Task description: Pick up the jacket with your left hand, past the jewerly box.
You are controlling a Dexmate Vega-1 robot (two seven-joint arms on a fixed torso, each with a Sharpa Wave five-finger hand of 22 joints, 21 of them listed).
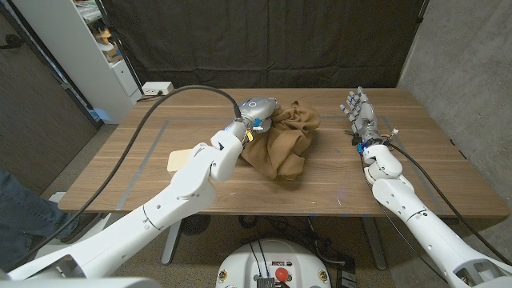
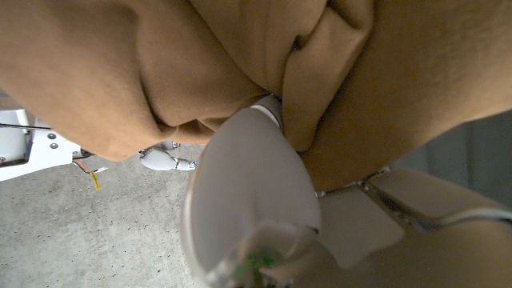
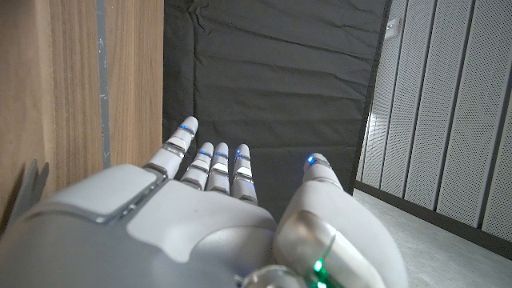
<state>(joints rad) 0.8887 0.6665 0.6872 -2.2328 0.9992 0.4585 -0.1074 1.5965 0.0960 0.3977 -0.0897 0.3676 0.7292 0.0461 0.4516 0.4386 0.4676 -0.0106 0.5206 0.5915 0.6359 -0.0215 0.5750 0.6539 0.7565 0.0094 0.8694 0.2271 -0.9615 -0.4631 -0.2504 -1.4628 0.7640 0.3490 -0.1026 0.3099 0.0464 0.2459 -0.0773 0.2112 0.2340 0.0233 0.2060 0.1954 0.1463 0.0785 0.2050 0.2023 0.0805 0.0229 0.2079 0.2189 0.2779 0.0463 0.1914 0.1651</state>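
The left hand [image 1: 258, 111] is gripping a fold of the brown jacket [image 1: 285, 141], its fingers buried in the cloth, and the rest of the garment is trailing in a heap on the wooden tabletop [image 1: 416, 160] near the middle of the far edge. A pale flat box [image 1: 181, 159] is lying beside the left forearm, toward the tabletop's left edge. The right hand [image 1: 359, 113] is standing by the right edge, fingers straight, slightly apart and holding nothing.

Soft matt cloth jacket [image 1: 282, 141] on smooth wooden table [image 1: 432, 172]; hands seemingly glossy plastic.
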